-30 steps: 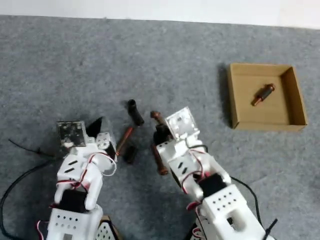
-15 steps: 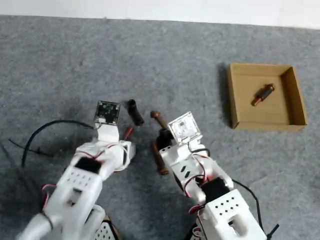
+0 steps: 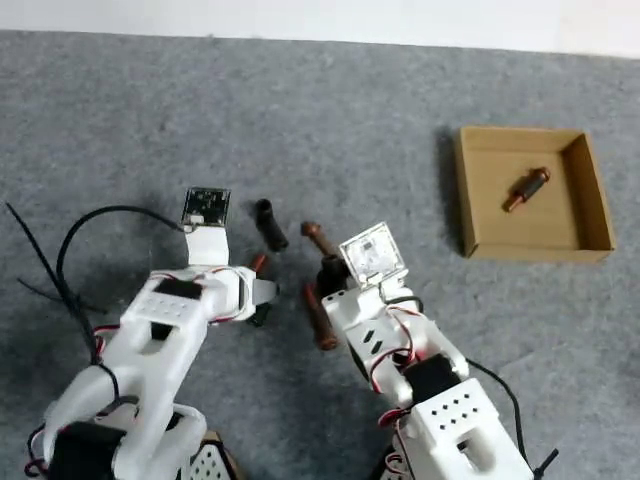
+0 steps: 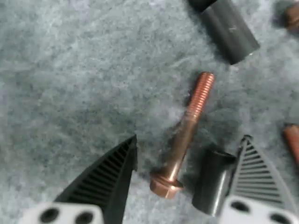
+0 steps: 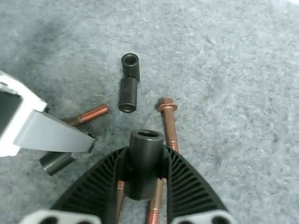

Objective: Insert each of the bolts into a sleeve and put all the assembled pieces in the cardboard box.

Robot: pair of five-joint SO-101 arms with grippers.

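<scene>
Carpet [image 3: 300, 110], grey, lies under the cardboard box [image 3: 560, 215], a pale strip [image 3: 300, 15] beyond

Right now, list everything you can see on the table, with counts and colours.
box: one, brown cardboard, right side of the table.
assembled piece: one, copper bolt in a black sleeve, inside the box.
bolts: at least four loose, copper; one between the left jaws, three by the right arm.
sleeves: four loose, black; two touching mid-table, one beside a left jaw, one in the right jaws.
carpet: one, grey, covers the table.
left arm: one, white, jaws open astride a bolt.
right arm: one, white, jaws shut on a sleeve.
</scene>
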